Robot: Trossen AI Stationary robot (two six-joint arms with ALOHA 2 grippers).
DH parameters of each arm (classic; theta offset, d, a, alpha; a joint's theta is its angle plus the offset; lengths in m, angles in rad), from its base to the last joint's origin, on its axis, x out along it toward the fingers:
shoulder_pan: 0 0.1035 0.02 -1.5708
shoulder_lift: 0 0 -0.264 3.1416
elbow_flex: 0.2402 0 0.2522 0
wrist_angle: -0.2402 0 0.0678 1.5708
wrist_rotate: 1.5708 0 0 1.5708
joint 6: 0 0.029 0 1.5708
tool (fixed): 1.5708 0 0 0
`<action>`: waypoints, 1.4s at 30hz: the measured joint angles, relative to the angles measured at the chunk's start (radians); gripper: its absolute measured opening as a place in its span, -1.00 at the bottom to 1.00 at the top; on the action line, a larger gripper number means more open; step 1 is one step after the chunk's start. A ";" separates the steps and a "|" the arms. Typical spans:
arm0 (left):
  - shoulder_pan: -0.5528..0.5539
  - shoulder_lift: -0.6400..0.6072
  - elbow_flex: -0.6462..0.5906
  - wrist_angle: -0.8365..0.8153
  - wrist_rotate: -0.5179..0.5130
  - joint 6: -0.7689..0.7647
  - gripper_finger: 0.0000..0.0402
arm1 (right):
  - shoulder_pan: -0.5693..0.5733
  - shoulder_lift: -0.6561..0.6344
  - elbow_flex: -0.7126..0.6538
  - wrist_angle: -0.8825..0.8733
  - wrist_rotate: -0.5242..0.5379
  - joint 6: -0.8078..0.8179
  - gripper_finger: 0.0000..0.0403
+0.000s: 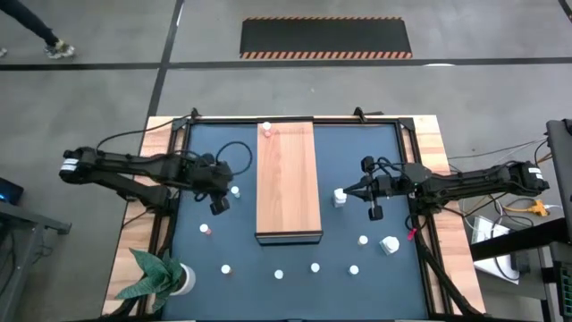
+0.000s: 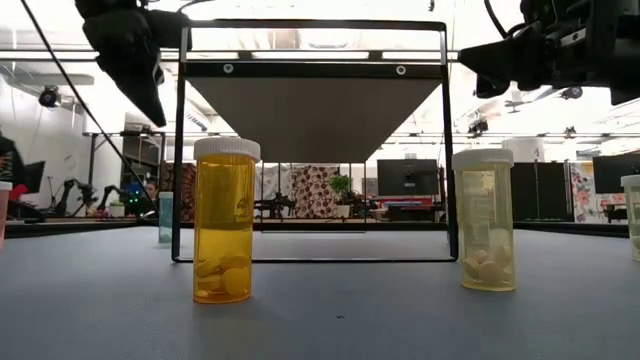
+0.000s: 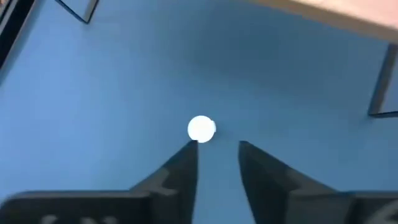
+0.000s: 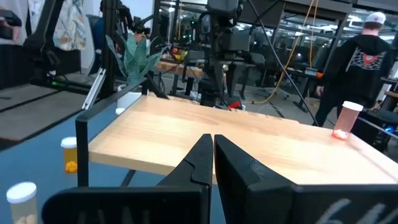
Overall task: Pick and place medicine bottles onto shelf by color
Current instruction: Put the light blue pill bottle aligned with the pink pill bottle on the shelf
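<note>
The shelf (image 1: 288, 183) is a long wooden board on a dark frame in the middle of the mat. One white-capped pink bottle (image 1: 266, 131) stands at its far end, seen also in the right wrist view (image 4: 343, 120). Several medicine bottles stand on the mat. My left gripper (image 1: 217, 205) hangs open left of the shelf, slanting down. A white-capped bottle (image 3: 201, 129) stands just beyond its fingertips (image 3: 217, 152). My right gripper (image 1: 345, 190) is shut, held about level at the shelf's right edge (image 4: 213, 146), above a white bottle (image 1: 340, 197).
Bottles line the mat's near part: an orange one (image 2: 224, 220) and a pale yellow one (image 2: 486, 220) stand closest to the near edge. A white-capped pink bottle (image 1: 206, 230) stands left of the shelf. A potted plant (image 1: 156, 275) sits at the near left corner.
</note>
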 joint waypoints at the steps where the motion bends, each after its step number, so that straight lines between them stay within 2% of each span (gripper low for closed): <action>1: 0.000 0.010 0.000 0.000 -0.006 0.000 -0.36 | 0.000 0.000 0.000 0.000 0.000 -0.001 -0.96; 5: 0.000 0.053 -0.011 0.001 -0.064 0.014 -0.04 | 0.000 0.000 0.000 0.001 0.000 -0.015 -0.96; 9: 0.000 0.095 -0.043 0.042 -0.065 0.061 0.10 | 0.000 0.000 0.000 0.000 0.000 -0.016 -0.96; 16: 0.006 0.138 -0.116 0.121 -0.083 0.079 0.12 | 0.000 0.000 0.000 -0.008 0.000 -0.018 -0.96; 33: 0.013 0.127 -0.293 0.402 -0.088 0.080 0.12 | 0.000 0.000 0.000 -0.018 0.000 -0.026 -0.96; 42: 0.013 0.133 -0.311 0.420 -0.089 0.079 0.09 | 0.000 0.000 0.000 -0.018 0.000 -0.026 -0.96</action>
